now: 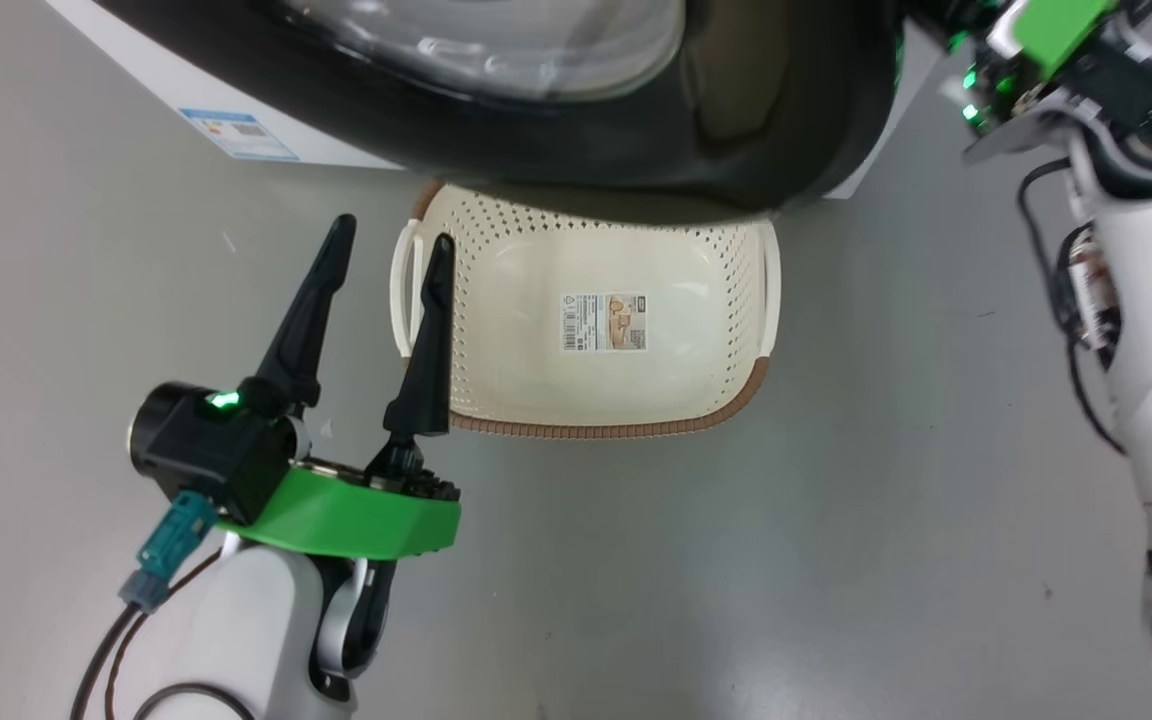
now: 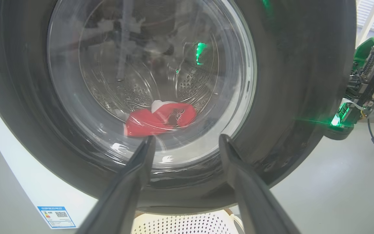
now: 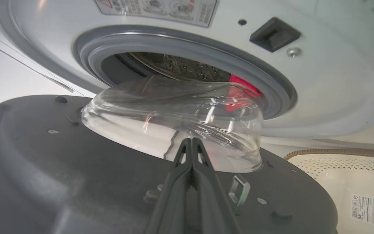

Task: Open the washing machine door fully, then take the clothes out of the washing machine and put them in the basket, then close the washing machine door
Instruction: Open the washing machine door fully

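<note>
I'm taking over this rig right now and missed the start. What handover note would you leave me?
Left gripper: open, holding nothing, at the left side of the basket.
Right gripper: shut, nothing between its fingers, pointing at the inner side of the washing machine door.
Door: ajar, not fully open, overhanging the basket.
Clothes: red and white, inside the drum of the washing machine.
Basket: no clothes in the part in view.
Left: open the door fully, move the clothes, close the door.

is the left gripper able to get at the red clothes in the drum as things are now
Probably not. The washing machine door, only partly open, stands between the open left gripper and the clothes, which its wrist view sees through the glass. It would need swinging wider first.
</note>
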Motion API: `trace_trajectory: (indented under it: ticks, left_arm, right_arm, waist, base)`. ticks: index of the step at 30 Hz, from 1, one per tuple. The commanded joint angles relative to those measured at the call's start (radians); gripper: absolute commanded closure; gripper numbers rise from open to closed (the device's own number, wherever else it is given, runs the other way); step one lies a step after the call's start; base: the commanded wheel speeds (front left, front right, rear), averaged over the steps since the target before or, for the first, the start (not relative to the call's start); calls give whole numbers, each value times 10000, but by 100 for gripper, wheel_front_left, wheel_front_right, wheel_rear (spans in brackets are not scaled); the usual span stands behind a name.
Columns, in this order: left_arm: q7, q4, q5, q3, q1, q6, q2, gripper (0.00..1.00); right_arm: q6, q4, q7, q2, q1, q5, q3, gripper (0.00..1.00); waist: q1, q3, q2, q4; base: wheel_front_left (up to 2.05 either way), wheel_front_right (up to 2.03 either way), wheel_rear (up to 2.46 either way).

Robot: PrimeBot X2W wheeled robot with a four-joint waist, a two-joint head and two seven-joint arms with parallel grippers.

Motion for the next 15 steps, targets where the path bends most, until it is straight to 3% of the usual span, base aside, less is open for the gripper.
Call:
trace_trajectory:
  ticks: [1,15]
  left_arm:
    - [-76,-179,-7,371,-76,-29,189,0]
    - [-76,-156,125,518,61,-10,189,0]
  right_arm:
    - [79,-489,160,445,290,61,226,100]
    - [79,-1523,580,591,1127,-80,326,100]
  waist:
    - [0,-98,0,-67]
    - [0,-408,0,-206]
  base:
    - [0,0,0]
    - [0,0,0]
